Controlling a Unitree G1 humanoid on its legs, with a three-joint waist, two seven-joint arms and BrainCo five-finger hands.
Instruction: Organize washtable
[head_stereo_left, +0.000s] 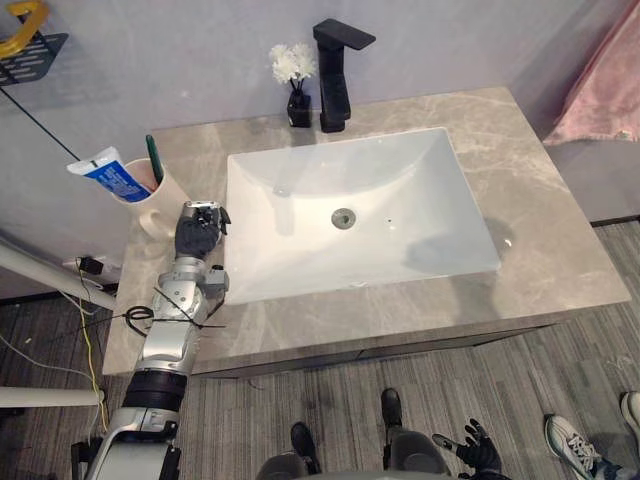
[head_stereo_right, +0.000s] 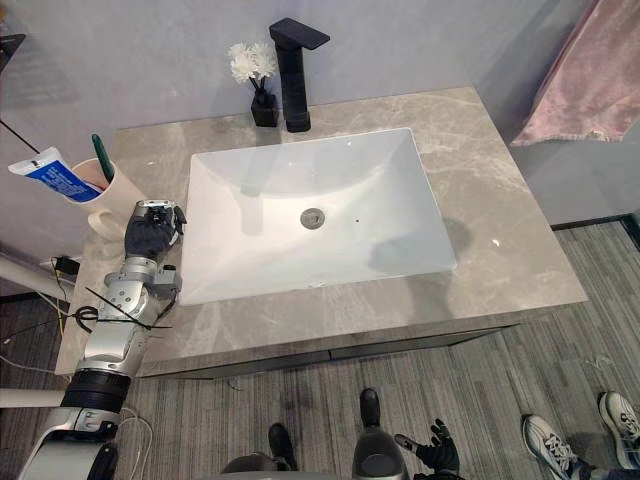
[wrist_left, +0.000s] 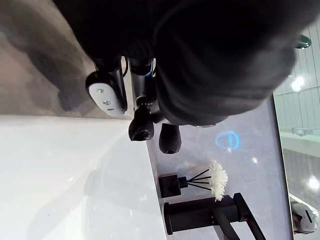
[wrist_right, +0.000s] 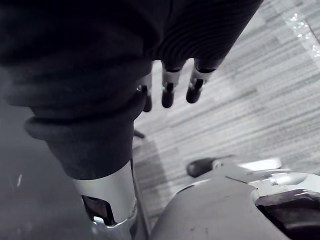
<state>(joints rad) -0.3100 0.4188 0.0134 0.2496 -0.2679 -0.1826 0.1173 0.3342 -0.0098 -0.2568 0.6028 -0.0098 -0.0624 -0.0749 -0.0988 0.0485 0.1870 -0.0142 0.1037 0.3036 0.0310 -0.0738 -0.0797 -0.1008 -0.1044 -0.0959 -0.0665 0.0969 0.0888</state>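
While our right hand (head_stereo_left: 472, 447) hangs low at our side over the floor, fingers straight and carrying nothing, the work lies with our left hand (head_stereo_left: 198, 230), which rests over the near left part of the table (head_stereo_left: 560, 250) with its fingers curled nearly shut and nothing between them. Just beside it, on the side away from the sink (head_stereo_left: 300, 250), stands the cream cup (head_stereo_left: 150, 203), upright, with the toothpaste tube (head_stereo_left: 108, 174) leaning out of it and the green toothbrush (head_stereo_left: 154, 160) standing in it; we cannot tell whether the hand touches the cup's wall. Farther on, the white sink lies bare, and at the back edge the small black vase of white flowers (head_stereo_left: 297, 105) stands just beside the black faucet (head_stereo_left: 335, 70). We judge the cup set already gathered, so the step in hand is to take the hand clear of it. To do that well we should lift straight up before drawing back and keep the fingers off the rim, since the leaning tube likely makes the cup easy to tip.
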